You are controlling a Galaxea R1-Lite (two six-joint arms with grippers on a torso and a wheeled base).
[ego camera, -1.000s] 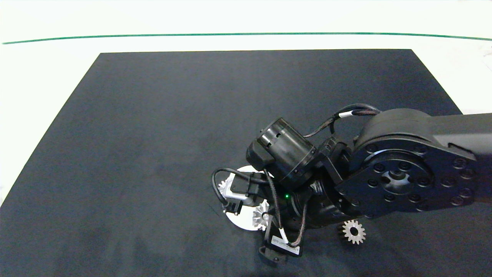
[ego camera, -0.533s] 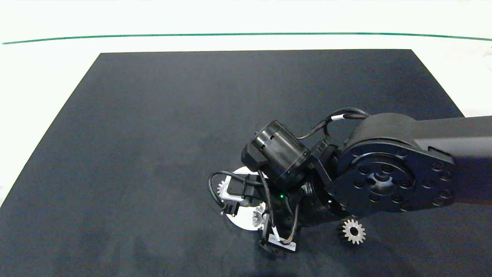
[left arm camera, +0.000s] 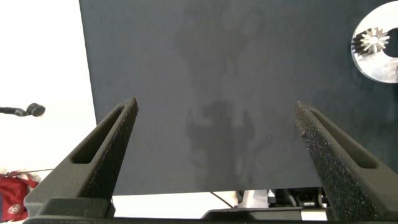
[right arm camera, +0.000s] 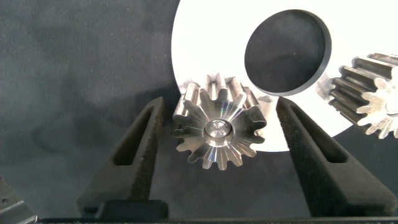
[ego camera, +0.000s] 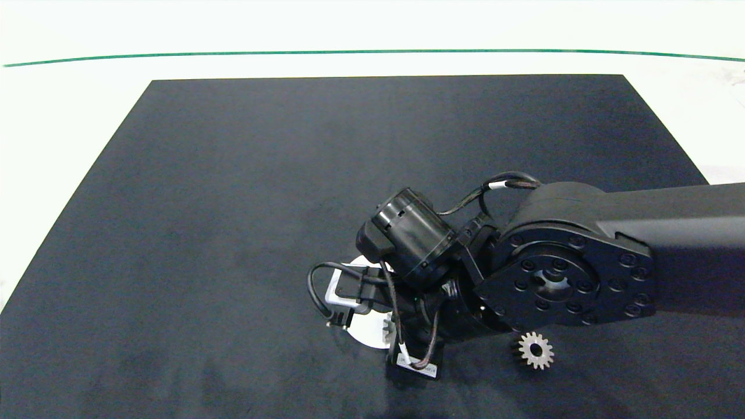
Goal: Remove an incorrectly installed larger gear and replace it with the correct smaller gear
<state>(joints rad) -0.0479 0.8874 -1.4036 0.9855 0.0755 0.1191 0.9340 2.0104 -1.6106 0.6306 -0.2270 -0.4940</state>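
In the right wrist view my right gripper (right arm camera: 219, 104) is open, one finger on each side of the larger gear (right arm camera: 219, 130) without touching it. That gear is silver with long tapering teeth and sits on a pin on the white round base (right arm camera: 205, 50). A short-toothed gear (right arm camera: 367, 93) stands beside it on the base. From above, the right arm (ego camera: 559, 279) covers most of the base (ego camera: 365, 333). The smaller gear (ego camera: 534, 350) lies loose on the black mat, to the right of the base. My left gripper (left arm camera: 216, 106) is open and empty above the mat.
A dark round hole (right arm camera: 287, 53) is cut in the middle of the base. The left wrist view shows the base far off with one gear (left arm camera: 372, 42) on it. The black mat (ego camera: 233, 203) lies on a white tabletop with a green line (ego camera: 372, 52) at the back.
The right arm has slid left and toward the mat's near edge, covering more of the white base; the gear at the base's left rim is now hidden. The loose gear has not moved.
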